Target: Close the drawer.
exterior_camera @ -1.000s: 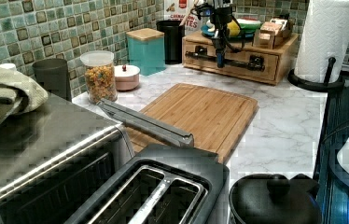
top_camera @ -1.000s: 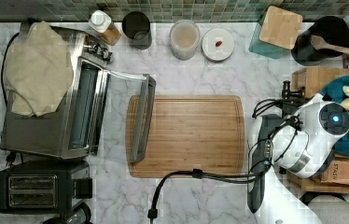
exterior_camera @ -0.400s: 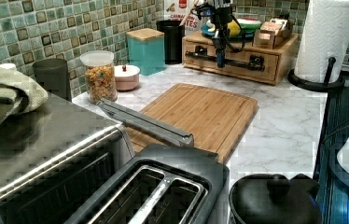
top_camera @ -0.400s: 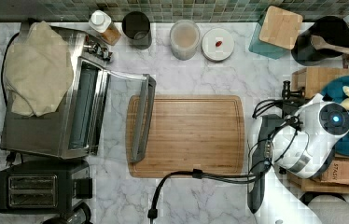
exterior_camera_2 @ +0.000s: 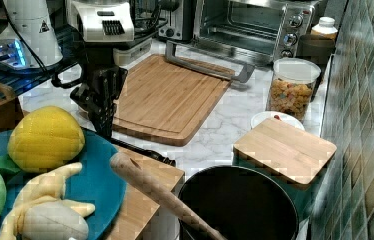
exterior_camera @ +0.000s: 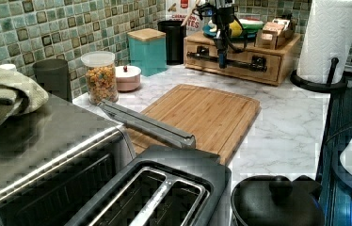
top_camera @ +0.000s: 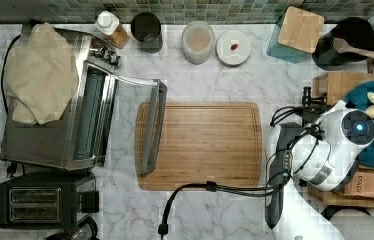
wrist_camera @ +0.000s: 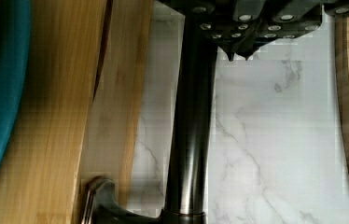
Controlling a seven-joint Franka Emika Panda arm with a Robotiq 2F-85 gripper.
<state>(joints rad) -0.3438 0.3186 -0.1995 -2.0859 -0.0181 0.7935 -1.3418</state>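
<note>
The drawer [exterior_camera: 238, 69] is the light-wood front of the wooden stand [exterior_camera: 277, 44] at the far end of the counter in the left view. It looks about flush with the stand. A dark bar handle [exterior_camera: 245, 62] runs across it. My gripper [exterior_camera: 221, 60] hangs upright just in front of that handle. In the wrist view its fingers [wrist_camera: 238, 44] are shut together on the marble side of the handle [wrist_camera: 191, 135], with the drawer front [wrist_camera: 116, 116] beyond. In the right view the gripper [exterior_camera_2: 103, 126] points down beside the stand [exterior_camera_2: 152, 175].
A grooved cutting board [top_camera: 200, 145] lies mid-counter, with the toaster oven's open door [top_camera: 152, 125] over its edge. A black cable [top_camera: 215, 188] crosses the marble. A paper towel roll [exterior_camera: 327, 42], a teal canister [top_camera: 297, 32] and a black pot [top_camera: 347, 40] stand near the stand.
</note>
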